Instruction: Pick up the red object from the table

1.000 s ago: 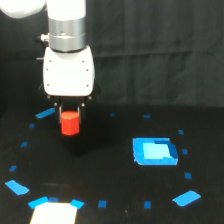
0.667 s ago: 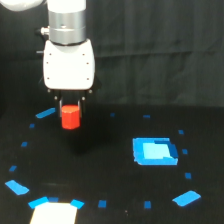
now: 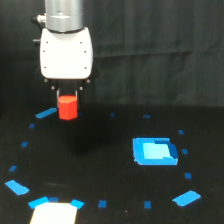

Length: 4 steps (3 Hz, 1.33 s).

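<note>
The red object [image 3: 67, 108] is a small red-orange stubby block. It hangs clear above the black table [image 3: 110, 165], held between the fingers of my gripper [image 3: 67, 100] at the exterior view's upper left. The gripper is shut on its top; the white arm body rises above it. The fingers are short and dark and mostly hidden behind the block.
A bright blue patch [image 3: 155, 151] lies on the table at the exterior view's right. Small blue tape pieces ring the table, such as one strip [image 3: 46, 113] just left of the block. A white patch [image 3: 54, 213] sits at the bottom left. A dark curtain hangs behind.
The gripper has risen with the red object in it, lifting it higher off the table. Its sideways position looks nearly the same.
</note>
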Tool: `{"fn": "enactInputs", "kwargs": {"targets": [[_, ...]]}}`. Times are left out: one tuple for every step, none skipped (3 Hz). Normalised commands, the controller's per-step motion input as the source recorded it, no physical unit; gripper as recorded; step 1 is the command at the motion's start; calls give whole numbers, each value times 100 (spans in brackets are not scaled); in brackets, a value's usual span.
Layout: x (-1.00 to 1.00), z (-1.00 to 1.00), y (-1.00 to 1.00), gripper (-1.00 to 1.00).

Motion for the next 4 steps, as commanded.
{"fn": "enactInputs", "kwargs": {"targets": [[2, 100, -7, -100], [22, 60, -3, -100], [-12, 54, 11, -99], [8, 52, -4, -100]]}}
